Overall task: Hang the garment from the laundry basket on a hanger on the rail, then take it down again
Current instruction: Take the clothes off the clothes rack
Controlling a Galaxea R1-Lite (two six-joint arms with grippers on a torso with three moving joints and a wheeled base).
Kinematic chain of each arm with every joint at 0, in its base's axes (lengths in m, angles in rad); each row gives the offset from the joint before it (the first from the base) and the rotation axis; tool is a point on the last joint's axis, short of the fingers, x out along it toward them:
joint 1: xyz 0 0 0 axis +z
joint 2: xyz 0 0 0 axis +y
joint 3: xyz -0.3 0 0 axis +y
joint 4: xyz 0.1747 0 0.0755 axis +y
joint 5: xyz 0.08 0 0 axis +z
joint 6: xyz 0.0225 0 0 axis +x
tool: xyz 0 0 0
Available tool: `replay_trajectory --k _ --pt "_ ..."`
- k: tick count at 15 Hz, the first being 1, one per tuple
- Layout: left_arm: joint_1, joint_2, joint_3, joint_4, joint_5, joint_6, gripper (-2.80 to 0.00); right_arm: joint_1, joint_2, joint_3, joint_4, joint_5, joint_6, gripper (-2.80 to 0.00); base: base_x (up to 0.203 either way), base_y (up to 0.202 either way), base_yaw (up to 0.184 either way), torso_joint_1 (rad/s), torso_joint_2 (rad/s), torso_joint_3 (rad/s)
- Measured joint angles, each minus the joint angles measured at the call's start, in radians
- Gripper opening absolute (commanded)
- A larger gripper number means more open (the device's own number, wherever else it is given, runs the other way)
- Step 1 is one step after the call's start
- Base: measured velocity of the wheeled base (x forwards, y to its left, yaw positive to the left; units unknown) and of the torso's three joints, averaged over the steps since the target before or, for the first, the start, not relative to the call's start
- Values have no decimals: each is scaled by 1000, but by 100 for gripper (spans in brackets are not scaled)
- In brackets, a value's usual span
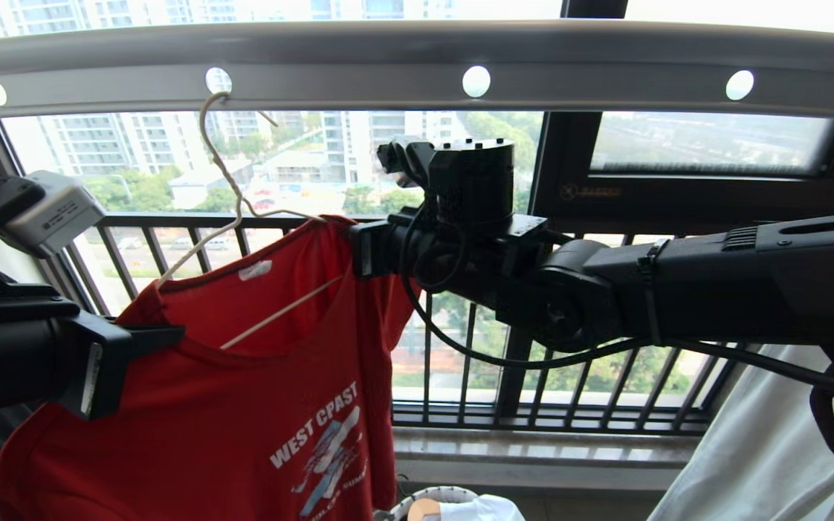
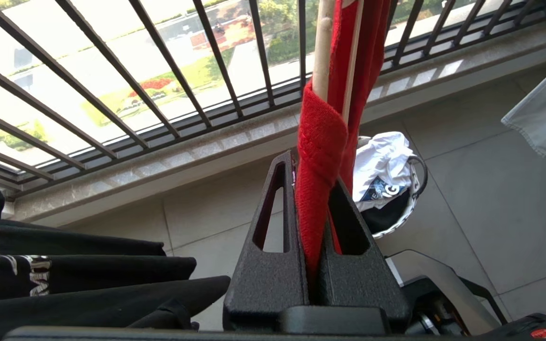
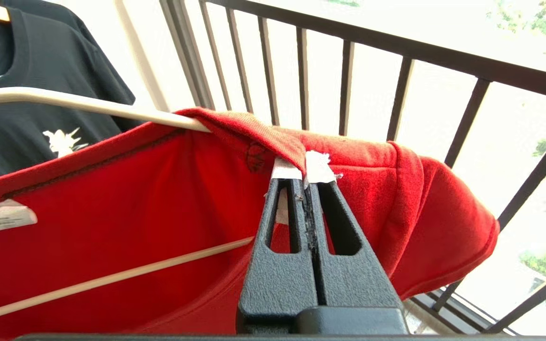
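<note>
The left gripper (image 1: 163,336) reaches in level from the left edge, its black fingers (image 2: 273,265) pressed together on a fold of the shirt (image 1: 243,405) at its left shoulder seam, red cloth bunched upright between them beside the hanger's (image 1: 225,174) cream arm. The hanger hooks through a round hole in the rail (image 1: 417,54), its long neck slanting down to the right into the collar, its bar running across inside the neck opening from lower left to upper right. The shirt hangs below the rail, left of centre, front toward the robot, long axis vertical and tilted with the right shoulder higher. It is red, with a white neck label, white "WEST COAST" lettering and a blue-white graphic low on the chest. The right arm stretches level from the right edge across the window railing (image 1: 569,391); the right gripper (image 1: 363,250) is closed at the shirt's right shoulder, white-taped tips at a folded shoulder edge; whether it pinches cloth I cannot tell. The basket (image 1: 435,499) sits on the floor, bottom centre, with white cloth inside.
</note>
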Motion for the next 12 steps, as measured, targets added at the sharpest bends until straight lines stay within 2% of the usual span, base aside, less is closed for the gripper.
replay_trajectory --k 6,9,12 --pt "1 -2 0 1 0 -21 -280 -26 -11 27 0 -15 -23 -280 0 0 0 0 0 0" --pt "1 1 0 0 0 -22 -280 -25 -29 46 1 -67 -37 -280 0 0 0 0 0 0" --pt "0 3 0 1 -1 -21 -280 -18 -39 49 3 -78 -37 -280 0 0 0 0 0 0"
